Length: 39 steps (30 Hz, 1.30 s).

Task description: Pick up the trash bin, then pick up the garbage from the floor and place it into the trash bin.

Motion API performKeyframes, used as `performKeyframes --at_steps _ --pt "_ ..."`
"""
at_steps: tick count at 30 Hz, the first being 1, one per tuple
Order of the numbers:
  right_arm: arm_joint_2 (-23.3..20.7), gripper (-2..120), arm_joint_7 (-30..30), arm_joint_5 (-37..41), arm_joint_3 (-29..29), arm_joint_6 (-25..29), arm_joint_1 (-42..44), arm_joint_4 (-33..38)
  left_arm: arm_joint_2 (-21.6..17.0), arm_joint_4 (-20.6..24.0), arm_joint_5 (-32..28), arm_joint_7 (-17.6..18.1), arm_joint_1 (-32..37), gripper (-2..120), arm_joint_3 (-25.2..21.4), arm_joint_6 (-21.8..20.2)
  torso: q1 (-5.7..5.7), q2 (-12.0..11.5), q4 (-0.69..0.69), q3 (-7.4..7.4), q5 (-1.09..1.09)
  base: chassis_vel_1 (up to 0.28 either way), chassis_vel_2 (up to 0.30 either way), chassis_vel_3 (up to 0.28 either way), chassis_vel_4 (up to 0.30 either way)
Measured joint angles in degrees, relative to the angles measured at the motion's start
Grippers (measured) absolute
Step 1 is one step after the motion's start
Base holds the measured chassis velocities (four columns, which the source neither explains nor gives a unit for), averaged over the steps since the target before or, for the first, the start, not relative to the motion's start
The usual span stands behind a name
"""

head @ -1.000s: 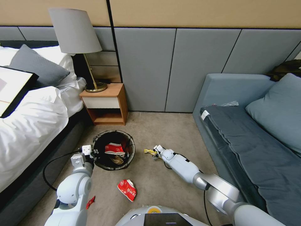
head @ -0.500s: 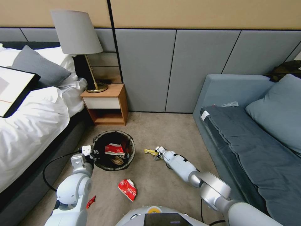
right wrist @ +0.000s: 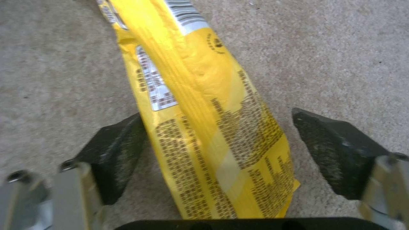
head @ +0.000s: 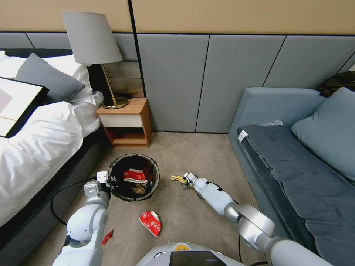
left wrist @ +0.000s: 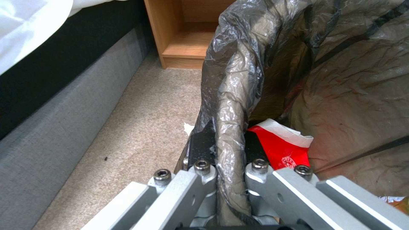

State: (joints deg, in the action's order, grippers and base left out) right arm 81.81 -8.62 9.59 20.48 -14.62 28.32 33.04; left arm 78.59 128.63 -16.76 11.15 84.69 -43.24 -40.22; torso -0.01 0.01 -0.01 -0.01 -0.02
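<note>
The trash bin [head: 122,194], lined with a dark bag, stands on the carpet by the bed. My left gripper [head: 107,180] is shut on its left rim; in the left wrist view the fingers [left wrist: 200,167] clamp the bag-covered rim [left wrist: 228,105]. A red-and-white wrapper [head: 135,175] lies inside the bin. A yellow wrapper [head: 177,178] lies flat on the carpet to the bin's right. My right gripper [head: 186,180] is low over it and open, the yellow wrapper [right wrist: 204,121] lying between the two black pads [right wrist: 117,153]. More garbage lies nearer me: a red-and-white wrapper [head: 150,222] and a small red scrap [head: 107,237].
A bed [head: 40,147] runs along the left, with a wooden nightstand [head: 127,123] and lamp [head: 92,38] behind the bin. A grey sofa [head: 296,166] fills the right. A black cable [head: 61,195] loops in the air beside my left arm. Open carpet lies between bin and sofa.
The whole head view has shifted slightly. My right forearm has edged a little, with its gripper still at the yellow wrapper. The left gripper and the bin have not moved.
</note>
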Motion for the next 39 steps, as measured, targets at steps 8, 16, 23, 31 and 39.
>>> performKeyframes --at_steps 8,16,23,31,39 --pt "-0.68 60 -0.68 0.24 0.63 -0.55 0.15 1.87 0.05 -0.20 0.34 -0.17 -0.02 0 0.04 -0.01 0.01 -0.01 0.00 0.01 0.02 0.000 0.000 0.000 0.000" --pt "-2.44 29 -0.09 2.86 2.99 -2.35 0.20 6.52 0.41 -0.44 0.87 -0.28 -0.06 0 0.24 -0.01 0.02 -0.02 -0.01 0.02 0.00 0.000 0.000 0.000 0.000" --pt "-3.33 9 0.08 3.36 3.17 -2.40 0.27 8.64 0.24 -0.70 1.25 -0.37 -0.18 0 0.19 -0.01 0.02 -0.02 0.01 0.02 0.01 0.000 0.000 0.000 0.000" --pt "-5.55 0 1.53 6.02 3.02 -3.84 1.03 14.28 -0.04 -0.76 1.16 -0.35 -0.24 0 -0.03 -0.13 0.02 -0.02 0.01 0.01 0.02 0.000 0.000 0.000 0.000" --pt "-10.45 0 5.96 14.98 -0.09 -8.41 2.90 28.57 -0.33 -0.34 0.16 0.03 -0.20 0 -0.10 -1.46 0.01 -0.02 0.02 0.01 0.03 0.000 0.000 0.000 0.000"
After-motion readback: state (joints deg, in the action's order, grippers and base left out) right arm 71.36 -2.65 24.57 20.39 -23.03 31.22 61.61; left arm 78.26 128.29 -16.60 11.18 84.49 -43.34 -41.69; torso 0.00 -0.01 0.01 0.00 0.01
